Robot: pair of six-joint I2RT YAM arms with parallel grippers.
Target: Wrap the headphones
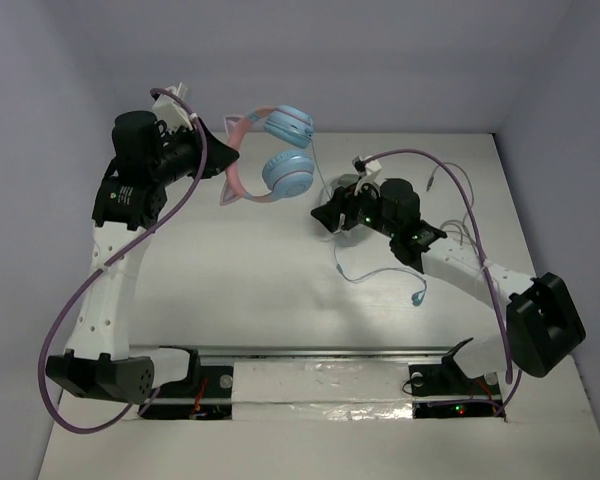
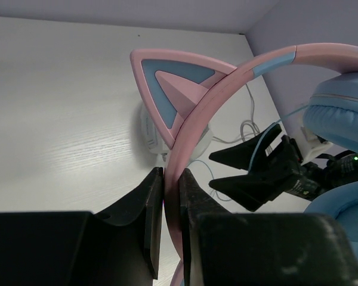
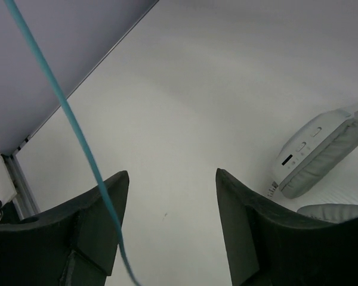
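Note:
The headphones (image 1: 285, 150) hang above the far middle of the table, with light-blue ear cups (image 2: 340, 113) and a pink headband (image 2: 227, 77) with a cat ear (image 2: 167, 83). My left gripper (image 2: 172, 176) is shut on the headband, which is pinched between both fingers (image 1: 220, 155). The thin light-blue cable (image 1: 355, 278) drops from a cup and trails over the table to its plug (image 1: 418, 298). My right gripper (image 3: 172, 179) stands open just right of the cups (image 1: 325, 215). The cable (image 3: 77, 131) crosses in front of its left finger and runs into the gap between the fingers.
White-and-grey headphones (image 3: 319, 155) lie on the table near the right gripper, with a white part (image 2: 149, 131) showing behind the pink headband. Their thin white cable (image 1: 465, 235) lies by the right arm. Walls close the table at the back and sides.

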